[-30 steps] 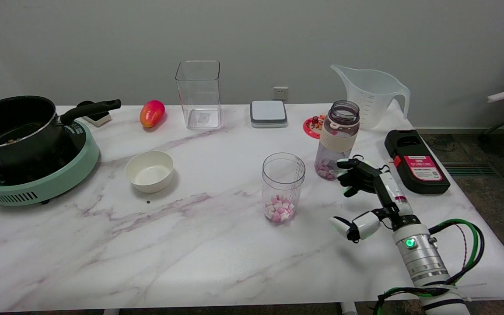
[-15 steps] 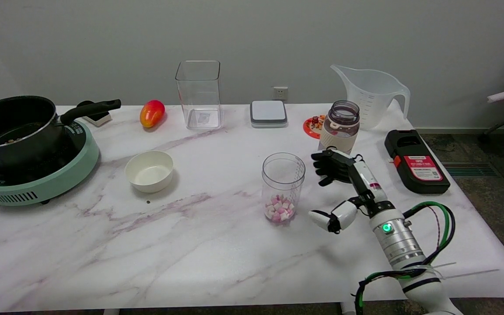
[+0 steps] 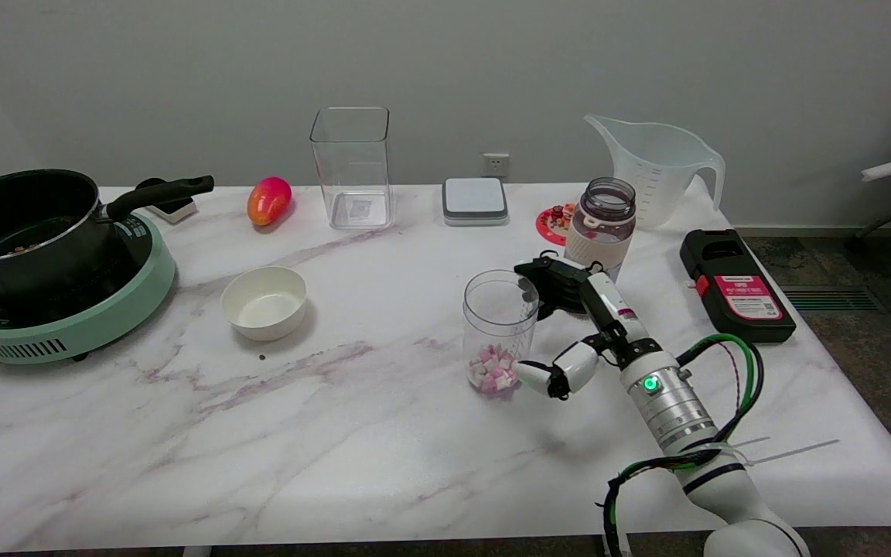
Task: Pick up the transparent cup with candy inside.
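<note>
Reaching in from the lower right, I am holding the right hand (image 3: 569, 325) spread, empty, fingers and thumb flanking the transparent candy cup (image 3: 500, 331).

Even, soft room light falls from above onto the marble table (image 3: 353, 433), bright and sharp throughout, with only faint short shadows beside the white bowl (image 3: 264, 302) and under the right hand (image 3: 569, 325), a mild sheen near the table's front edge, and no visible blur.
</note>
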